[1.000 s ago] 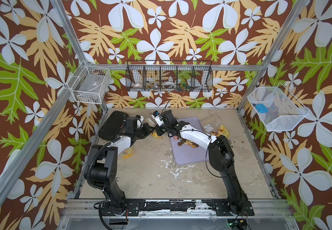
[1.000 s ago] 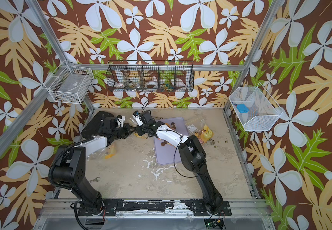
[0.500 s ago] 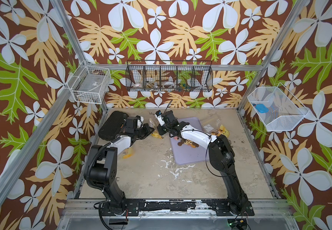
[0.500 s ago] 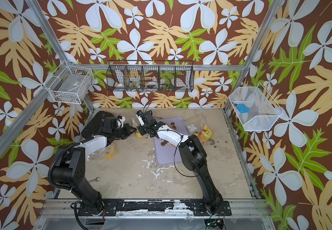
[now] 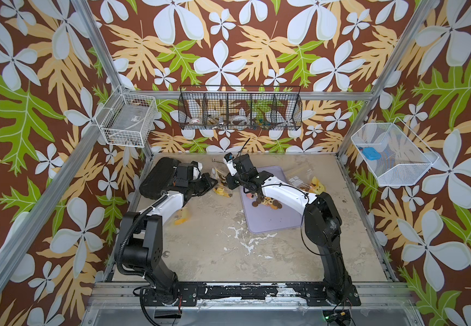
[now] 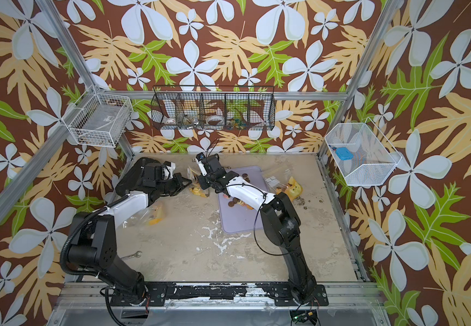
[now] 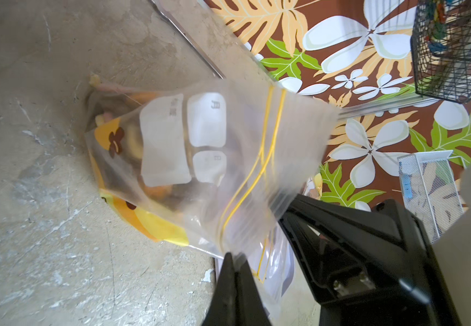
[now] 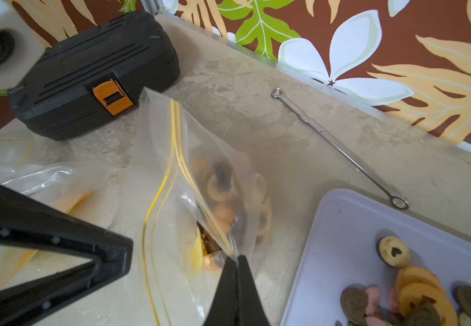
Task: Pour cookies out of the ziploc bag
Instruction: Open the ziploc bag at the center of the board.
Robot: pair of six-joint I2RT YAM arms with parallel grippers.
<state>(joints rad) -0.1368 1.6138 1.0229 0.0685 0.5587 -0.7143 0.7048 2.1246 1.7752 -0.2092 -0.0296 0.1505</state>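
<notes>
Bag [image 8: 172, 180] of cookies [image 8: 223, 197] held just beside the tray [image 8: 341, 240], on the tray's side toward the left arm, mouth uppermost. Left gripper [image 7: 233, 259] is clenched on one edge of the mouth, and right gripper [image 8: 235, 261] is clenched on the opposite edge, the yellow zip lines parting between them. Some cookies sit low in the bag and others lie heaped on the tray.

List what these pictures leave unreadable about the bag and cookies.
- Bagged cookies: uncountable in the right wrist view through the cloudy ziploc bag.
- Cookie pile on the lavender tray: cut by the right wrist picture's edge; right arm covers part in both top views.
- Bag mouth: motion-blurred in the left wrist view.
- Left end effector, right end effector: grips too small in both top views.
</notes>
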